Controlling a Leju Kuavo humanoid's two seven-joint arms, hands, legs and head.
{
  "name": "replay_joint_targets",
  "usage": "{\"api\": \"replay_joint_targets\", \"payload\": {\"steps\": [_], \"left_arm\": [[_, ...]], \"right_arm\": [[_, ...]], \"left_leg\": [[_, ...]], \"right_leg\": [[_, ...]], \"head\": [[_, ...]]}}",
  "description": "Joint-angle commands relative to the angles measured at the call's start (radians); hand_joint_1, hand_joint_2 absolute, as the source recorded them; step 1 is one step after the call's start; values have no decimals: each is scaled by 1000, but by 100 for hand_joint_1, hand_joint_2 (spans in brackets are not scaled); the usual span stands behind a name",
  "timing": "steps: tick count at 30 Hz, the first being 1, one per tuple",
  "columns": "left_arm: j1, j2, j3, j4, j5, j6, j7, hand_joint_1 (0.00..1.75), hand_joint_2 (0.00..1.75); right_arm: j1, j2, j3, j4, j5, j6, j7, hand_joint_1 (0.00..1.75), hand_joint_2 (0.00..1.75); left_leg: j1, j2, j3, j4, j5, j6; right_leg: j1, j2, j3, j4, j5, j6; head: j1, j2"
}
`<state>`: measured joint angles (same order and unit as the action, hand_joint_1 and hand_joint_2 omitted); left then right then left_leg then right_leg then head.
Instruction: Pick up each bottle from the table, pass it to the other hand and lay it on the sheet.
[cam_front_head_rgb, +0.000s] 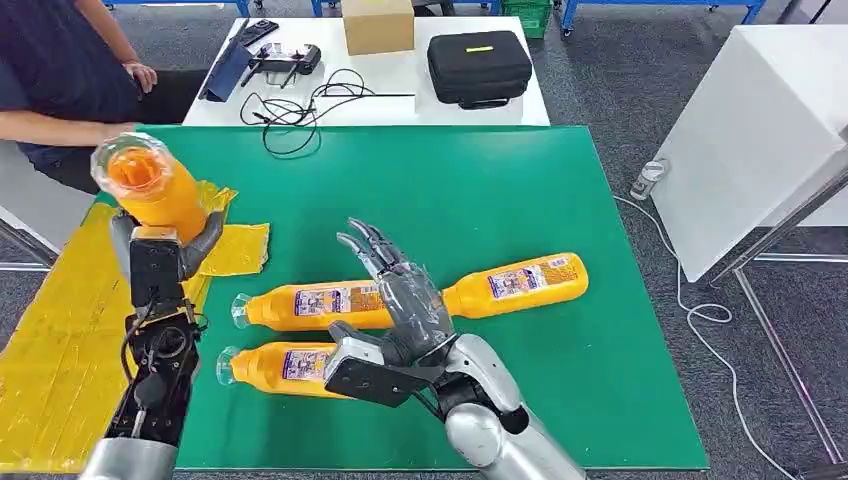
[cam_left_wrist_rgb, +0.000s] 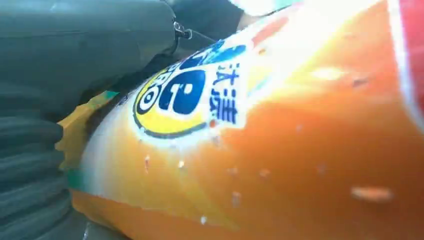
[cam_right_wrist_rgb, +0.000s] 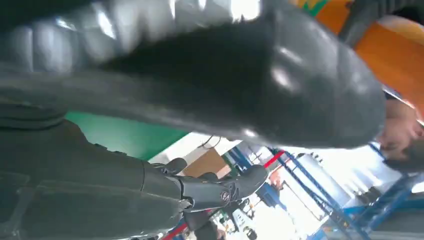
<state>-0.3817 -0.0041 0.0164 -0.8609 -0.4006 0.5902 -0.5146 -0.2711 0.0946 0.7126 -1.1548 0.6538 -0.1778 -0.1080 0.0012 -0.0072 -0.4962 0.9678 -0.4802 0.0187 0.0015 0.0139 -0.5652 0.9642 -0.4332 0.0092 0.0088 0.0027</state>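
left hand (cam_front_head_rgb: 165, 250) grips upright bottle (cam_front_head_rgb: 155, 190) | right hand (cam_front_head_rgb: 400, 290) released, fingers spread | left wrist: bottle label (cam_left_wrist_rgb: 185, 95) close-up

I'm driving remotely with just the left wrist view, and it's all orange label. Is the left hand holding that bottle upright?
Observer: Yes, the left hand grips an orange bottle upright, over the yellow sheet's edge.
Operator: Where's the right hand?
Observer: The right hand is open above the green table, fingers spread, holding nothing.
Operator: Any bottles left?
Observer: Three more bottles lie on the table; one lies to the right of that hand.
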Motion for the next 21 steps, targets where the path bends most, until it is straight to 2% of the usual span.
{"api": "replay_joint_targets", "payload": {"steps": [1,3,7,9,13,21], "left_arm": [[-205,149,129,429,-835,108,399,175,175],[-246,206,120,571,-885,108,476,175,175],[-222,263,77,619,-951,37,586,175,175],[-210,270,83,626,-947,45,577,175,175],[-198,283,32,647,-1030,-36,674,175,175],[-199,297,57,656,-1038,-113,727,175,175]], "right_arm": [[-12,-70,-26,-70,-36,42,-5,0,0],[-32,-70,-19,-42,-61,67,-32,0,0],[-64,-59,3,40,-84,74,-81,0,0],[-70,-54,6,62,-87,68,-94,0,0],[-76,-58,14,88,-104,60,-115,0,0],[-80,-64,21,87,-106,69,-116,0,0]], "left_leg": [[1,0,0,0,0,-1],[1,1,2,0,-1,-1],[1,3,2,-1,-1,-2],[2,7,3,0,-1,-2],[2,3,2,0,-1,-1],[2,1,-1,1,-1,-1]], "right_leg": [[1,-1,0,0,0,0],[1,0,2,0,0,1],[1,2,2,0,0,0],[2,5,2,0,0,0],[2,2,2,-1,0,1],[1,0,1,0,-1,1]], "head": [[1,0],[1,0],[1,0],[0,0],[1,0],[1,0]]}}
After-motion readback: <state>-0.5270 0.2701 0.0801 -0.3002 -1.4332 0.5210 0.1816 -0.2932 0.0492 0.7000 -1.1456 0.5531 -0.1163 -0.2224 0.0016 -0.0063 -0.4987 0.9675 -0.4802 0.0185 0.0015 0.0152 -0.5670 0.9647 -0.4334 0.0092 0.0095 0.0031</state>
